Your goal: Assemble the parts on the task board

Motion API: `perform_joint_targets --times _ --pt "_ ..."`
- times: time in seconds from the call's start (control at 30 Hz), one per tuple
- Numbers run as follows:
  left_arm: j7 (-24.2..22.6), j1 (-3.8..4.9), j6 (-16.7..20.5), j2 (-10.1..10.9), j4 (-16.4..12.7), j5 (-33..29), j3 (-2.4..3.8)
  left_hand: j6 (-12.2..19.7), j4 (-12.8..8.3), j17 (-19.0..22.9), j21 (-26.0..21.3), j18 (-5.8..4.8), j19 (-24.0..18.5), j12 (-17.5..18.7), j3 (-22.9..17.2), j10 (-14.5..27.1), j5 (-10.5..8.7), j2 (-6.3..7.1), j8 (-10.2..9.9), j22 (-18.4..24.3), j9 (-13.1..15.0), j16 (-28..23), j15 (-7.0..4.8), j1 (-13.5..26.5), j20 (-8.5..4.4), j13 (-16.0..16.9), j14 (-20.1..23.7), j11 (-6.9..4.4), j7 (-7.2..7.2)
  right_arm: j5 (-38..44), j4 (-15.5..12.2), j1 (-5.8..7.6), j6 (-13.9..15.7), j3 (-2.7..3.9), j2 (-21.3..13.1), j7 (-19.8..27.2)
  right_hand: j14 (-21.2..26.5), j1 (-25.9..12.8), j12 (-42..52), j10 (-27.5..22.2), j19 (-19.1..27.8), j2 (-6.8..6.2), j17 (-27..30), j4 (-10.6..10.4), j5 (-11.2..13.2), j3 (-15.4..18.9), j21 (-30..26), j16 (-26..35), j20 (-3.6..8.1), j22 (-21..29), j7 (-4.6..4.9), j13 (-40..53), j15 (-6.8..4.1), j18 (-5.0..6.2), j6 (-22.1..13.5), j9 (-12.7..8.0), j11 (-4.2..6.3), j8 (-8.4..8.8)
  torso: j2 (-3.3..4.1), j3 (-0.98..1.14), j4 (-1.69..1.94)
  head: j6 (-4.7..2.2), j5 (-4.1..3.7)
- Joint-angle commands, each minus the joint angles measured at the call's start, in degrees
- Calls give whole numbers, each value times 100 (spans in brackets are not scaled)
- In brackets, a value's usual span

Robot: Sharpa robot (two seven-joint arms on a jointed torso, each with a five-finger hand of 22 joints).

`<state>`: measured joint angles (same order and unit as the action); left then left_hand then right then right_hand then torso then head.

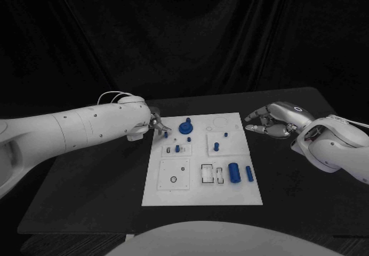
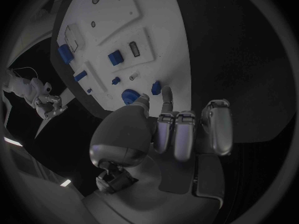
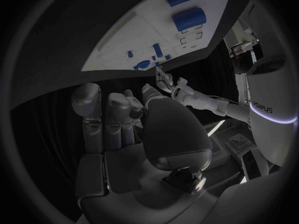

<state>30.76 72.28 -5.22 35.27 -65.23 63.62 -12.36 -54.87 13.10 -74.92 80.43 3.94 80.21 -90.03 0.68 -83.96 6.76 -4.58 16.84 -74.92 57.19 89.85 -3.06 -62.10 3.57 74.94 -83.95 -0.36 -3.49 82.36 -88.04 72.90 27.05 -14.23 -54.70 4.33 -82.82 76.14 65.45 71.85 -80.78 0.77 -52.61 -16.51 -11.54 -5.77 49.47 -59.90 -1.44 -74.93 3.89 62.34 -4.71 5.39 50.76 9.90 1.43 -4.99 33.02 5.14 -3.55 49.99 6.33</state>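
My left hand (image 1: 156, 124) is hovering at the task board (image 1: 201, 198) edge, fingers narrowed, holding nothing. My right hand (image 1: 271, 122) is curling empty beside the board.

No writing, label or number on the white task board (image 1: 231, 197) can be read.
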Motion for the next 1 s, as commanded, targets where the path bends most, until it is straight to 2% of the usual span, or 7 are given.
perform_joint_targets --times 0.03,0.6,0.63,0.73,0.8,1.0 --pt "-99 -15 -74 -21 7 1 5 -44 -41 -1508 -37 -46 -11 3 6 -604 60 6 -31 -656 -10 15 18 -58 7 1506 -605 1 11 9 2 -17 -30 4 0 -47 21 -21 0 3 5 24 5 5 -34 -27 -19 22 -38 -648 -3 -7 8 104 22 -9 -14 14 2 2 -2 1 -3" --pt "-92 -50 -153 -107 96 1 5 -97 -123 -1508 -57 -42 -20 3 -51 -604 187 -23 -84 -655 -30 15 11 -149 1 1506 -605 -10 24 8 19 -43 -25 4 2 -71 24 -10 -6 -2 7 33 18 7 -52 -38 -30 34 -40 -647 1 -15 10 105 29 -12 -17 17 -5 4 -2 1 -30" --pt "-93 -52 -154 -113 100 1 5 -111 -202 -1508 -58 -43 -16 3 -126 -604 197 -53 -110 -662 -39 15 3 -245 -5 1506 -605 -20 39 8 20 -44 -23 5 2 -72 24 -10 -6 -2 7 33 18 7 -52 -38 -30 34 -40 -647 1 -15 10 105 29 -12 -17 17 -4 4 -1 1 -33" --pt "-98 -56 -162 -124 109 1 5 -117 -229 -1508 -63 -42 -18 3 -152 -604 215 -55 -124 -662 -43 15 -1 -269 -8 1506 -605 -24 42 8 22 -46 -23 5 4 -76 24 -10 -6 -2 7 33 18 7 -52 -38 -30 34 -40 -647 1 -15 10 105 29 -12 -17 17 -2 3 -2 1 -36" --pt "-104 -58 -167 -129 116 1 5 -136 -302 -1508 -68 -42 -15 3 -226 -604 373 -52 -161 -668 -55 15 -10 -326 -19 1506 -605 -34 53 8 24 -47 -23 5 6 -79 26 -6 -8 -3 9 39 21 7 -56 -43 -39 37 -40 -645 3 -18 10 106 32 -13 -18 18 -2 3 -5 1 -36" --pt "-122 -62 -172 -135 130 1 5 -164 -454 -1508 -83 -41 -14 3 -417 -604 685 -34 -237 -678 -75 15 -29 -427 -38 1506 -605 -54 76 8 27 -49 -24 5 3 -91 26 0 -12 -6 8 45 20 8 -61 -50 -40 37 -41 -645 4 -23 11 106 34 -15 -19 20 -1 4 -4 1 -37"
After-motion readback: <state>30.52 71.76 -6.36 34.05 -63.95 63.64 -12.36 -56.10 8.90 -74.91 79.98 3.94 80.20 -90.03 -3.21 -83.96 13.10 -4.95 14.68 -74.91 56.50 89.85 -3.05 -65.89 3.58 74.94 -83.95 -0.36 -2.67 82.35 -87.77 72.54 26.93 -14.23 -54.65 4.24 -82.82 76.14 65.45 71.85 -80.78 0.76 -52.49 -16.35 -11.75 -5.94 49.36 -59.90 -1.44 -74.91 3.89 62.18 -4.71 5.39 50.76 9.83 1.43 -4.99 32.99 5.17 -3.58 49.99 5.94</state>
